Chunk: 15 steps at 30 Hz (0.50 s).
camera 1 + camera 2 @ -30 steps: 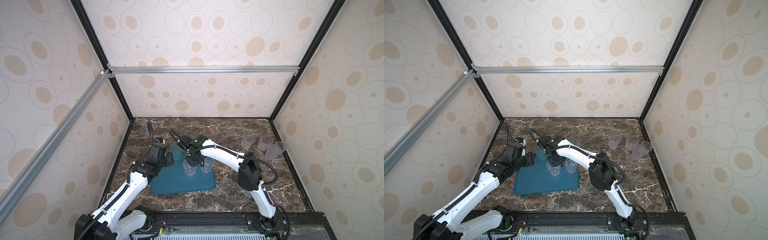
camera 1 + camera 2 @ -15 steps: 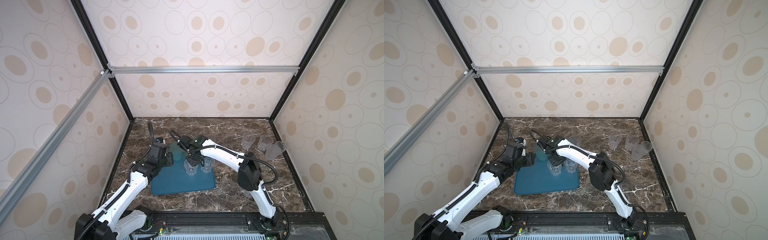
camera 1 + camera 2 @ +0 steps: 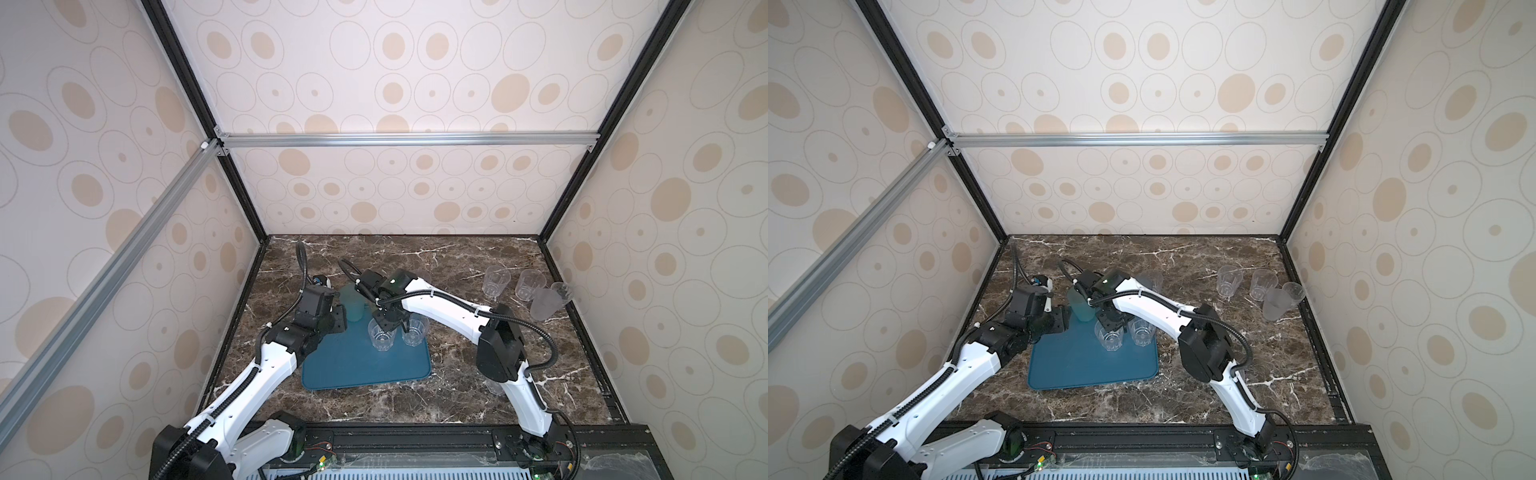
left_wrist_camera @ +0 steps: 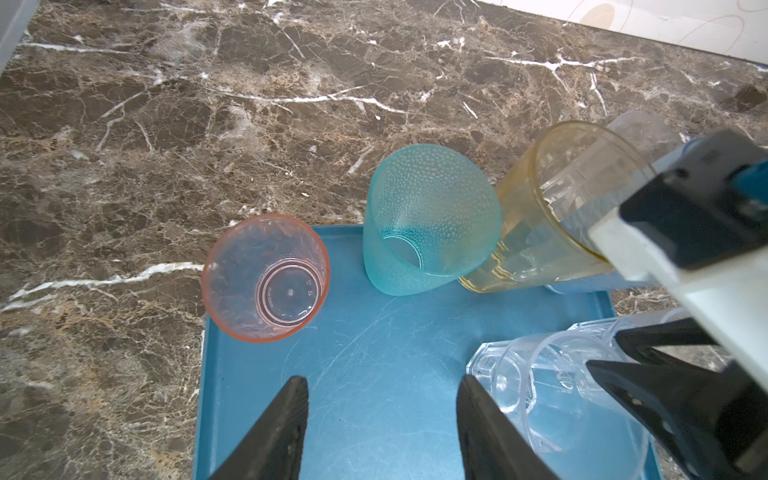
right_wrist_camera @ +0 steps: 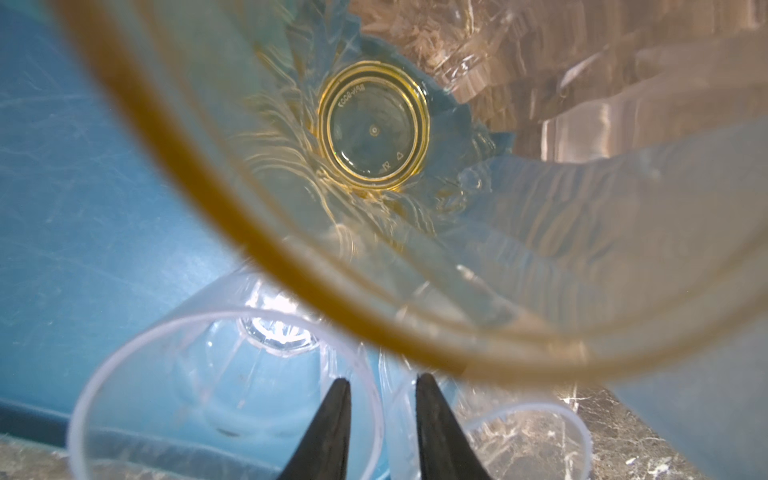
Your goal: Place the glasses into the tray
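Six glasses point(image 3: 1109, 337) are set on the teal-blue tray point(image 4: 374, 340): a pink tumbler point(image 4: 266, 277), a teal tumbler point(image 4: 428, 220), a yellow tumbler point(image 4: 561, 208), a pale blue tumbler and two clear tumblers point(image 3: 380, 340). The left gripper point(image 4: 382, 382) is held released above the tray. The right gripper point(image 5: 383, 378) is narrowly parted over the clear rims; a grip cannot be told. Four more glasses are grouped far right on the marble point(image 3: 457, 374)

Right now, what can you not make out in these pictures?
- Pink glass: both top views, hidden by the left arm.
- Yellow glass: both top views, hidden by the right arm; rim blurred in right wrist view.
- Right fingers: grip on the clear glass rim unclear; see-through walls overlap.
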Motion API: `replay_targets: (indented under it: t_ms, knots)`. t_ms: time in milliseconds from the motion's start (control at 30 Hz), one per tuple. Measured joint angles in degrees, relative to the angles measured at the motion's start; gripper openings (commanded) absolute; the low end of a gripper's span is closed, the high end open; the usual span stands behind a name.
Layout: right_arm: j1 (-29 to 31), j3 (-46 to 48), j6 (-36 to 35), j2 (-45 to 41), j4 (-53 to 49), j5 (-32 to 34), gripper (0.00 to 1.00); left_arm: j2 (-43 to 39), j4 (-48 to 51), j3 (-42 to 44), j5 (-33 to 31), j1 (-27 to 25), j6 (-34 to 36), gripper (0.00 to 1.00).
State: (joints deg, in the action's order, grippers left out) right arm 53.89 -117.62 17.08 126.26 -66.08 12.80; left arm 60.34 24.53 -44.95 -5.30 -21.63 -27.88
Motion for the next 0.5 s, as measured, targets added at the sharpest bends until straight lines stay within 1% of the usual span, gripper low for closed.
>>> replay_targets:
  t_ms: [167,267,333,500]
  knots:
    - [0.0,0.9,0.6,-4.2,-0.2,-0.8,0.32,0.0,0.2,-1.0,-1.9,-0.9,0.0,0.58]
    - [-0.3,2.6,1.4,-7.9,0.0,-1.1,0.32,-0.2,-0.2,-1.6,-4.0,-3.0,0.0,0.58]
    - [-0.6,4.8,2.1,-10.7,0.5,-1.2,0.32,-0.4,-0.6,-1.7,-5.9,-5.6,0.3,0.58]
    - [-2.8,12.5,4.8,-17.4,2.3,-1.7,0.32,-0.5,-3.5,-2.2,-11.5,-15.3,2.5,0.58]
